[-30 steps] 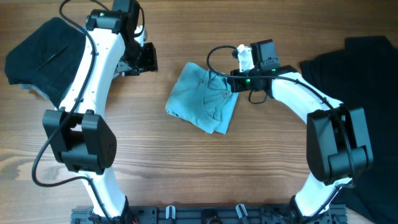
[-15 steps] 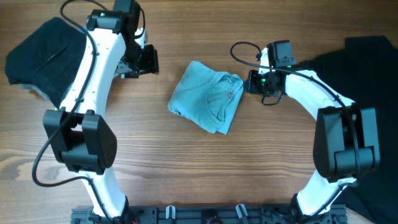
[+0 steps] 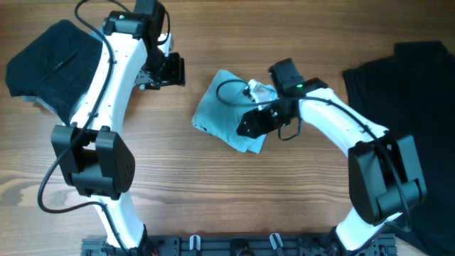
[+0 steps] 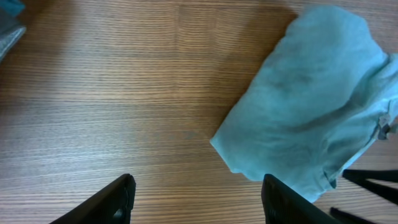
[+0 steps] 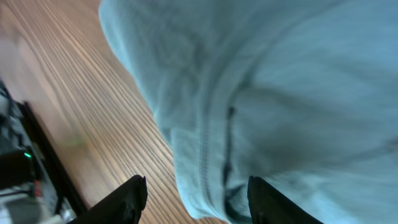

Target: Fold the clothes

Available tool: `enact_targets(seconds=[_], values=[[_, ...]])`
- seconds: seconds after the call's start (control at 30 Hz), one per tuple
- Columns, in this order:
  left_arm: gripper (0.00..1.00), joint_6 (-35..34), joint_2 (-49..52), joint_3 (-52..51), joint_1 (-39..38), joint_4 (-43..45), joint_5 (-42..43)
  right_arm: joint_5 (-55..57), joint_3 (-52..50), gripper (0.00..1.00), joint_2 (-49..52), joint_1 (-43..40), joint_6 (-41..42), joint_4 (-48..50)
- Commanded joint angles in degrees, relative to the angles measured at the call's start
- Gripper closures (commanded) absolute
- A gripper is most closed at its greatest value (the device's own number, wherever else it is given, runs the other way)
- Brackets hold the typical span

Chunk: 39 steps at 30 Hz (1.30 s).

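The folded pale blue T-shirt (image 3: 226,110) lies mid-table (image 3: 178,178), wood showing past every edge; black garments (image 3: 50,60) sit well apart. The right gripper (image 3: 250,124) spreads wide over its lower-right hem, gripping nothing. The left gripper (image 3: 170,71) hangs open and empty beside its left edge

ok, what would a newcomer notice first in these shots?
The folded pale blue T-shirt sits at the centre of the table, with the right gripper open over one edge. The left gripper hangs open above bare tabletop, upper left. A black bundle lies far left and a black garment far right.
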Motion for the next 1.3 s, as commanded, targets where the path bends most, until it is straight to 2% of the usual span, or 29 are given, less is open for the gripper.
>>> enact_targets(seconds=[0.0,0.2,0.27,0.37,0.4,0.43,0.47,0.53,0.6,0.7,0.73,0.8,0.9,1.0,1.03,1.1,1.13,1.17,1.2,1.27], values=[[0.34,1.0,-0.2,-0.4,1.6,0.0,0.3,4.0,-0.5,0.50,0.8,0.8,-1.9,-0.2],[0.32,1.0,-0.2,-0.4,2.0,0.2,0.3,8.5,-0.5,0.48,0.9,0.8,-2.3,-4.0],[0.31,1.0,-0.2,-0.4,2.0,0.6,0.3,7.7,-0.5,0.54,0.9,0.8,-3.4,-4.2],[0.30,1.0,-0.2,-0.4,2.0,1.2,0.3,7.4,-0.5,0.54,0.9,1.2,-3.9,-4.2],[0.30,1.0,-0.2,-0.4,2.0,1.2,0.3,7.4,-0.6,0.50,0.9,1.6,-4.2,-4.2],[0.29,1.0,-0.2,-0.4,2.0,1.3,0.3,7.5,-0.6,0.40,0.9,1.9,-5.2,-4.2],[0.29,1.0,-0.2,-0.4,2.0,1.3,0.3,7.5,-0.6,0.36,1.0,1.9,-5.2,-4.2],[0.29,1.2,-0.2,-0.4,2.0,1.3,0.3,7.4,-0.6,0.36,1.7,2.0,-5.2,-4.1],[0.29,1.2,-0.2,-0.4,2.0,1.3,0.3,7.5,-0.6,0.43,2.8,1.9,-5.2,-4.2],[0.29,1.2,-0.2,-0.4,2.0,1.3,0.3,6.9,-0.6,0.48,3.3,2.0,-6.3,-4.2],[0.27,1.2,-0.2,-0.4,2.0,1.4,0.3,6.5,-0.6,0.59,3.3,2.0,-6.9,-4.3],[0.27,1.2,-0.2,-0.4,2.0,1.6,0.3,6.6,-0.6,0.94,3.3,2.0,-7.3,-4.7],[0.27,1.2,-0.2,-0.4,2.0,1.6,0.3,7.8,-0.5,0.96,3.0,1.2,-6.8,-6.9],[0.26,1.2,-0.2,-0.4,1.9,1.5,0.4,19.4,-0.5,0.96,1.4,-0.8,4.9,-9.0],[0.26,1.2,-0.2,-0.4,1.9,1.5,0.6,21.3,-0.5,0.96,0.9,-1.4,6.5,-10.0],[0.26,1.2,-0.2,-0.4,1.7,1.5,2.1,23.6,-0.5,0.96,-0.2,-2.4,10.3,-12.3],[0.25,1.2,-0.1,-0.4,1.6,1.5,2.8,23.5,-0.5,0.88,-0.5,-2.7,10.6,-12.9],[0.24,1.2,-0.1,-0.4,1.4,1.5,3.4,23.5,-0.5,0.61,-1.0,-3.0,11.7,-13.4],[0.23,1.2,-0.1,-0.4,1.2,1.5,3.8,23.5,-0.5,0.51,-1.3,-3.3,11.9,-13.7],[0.24,1.2,-0.1,-0.4,0.8,1.3,4.2,23.5,-0.5,0.49,-2.2,-4.0,12.9,-13.8]])
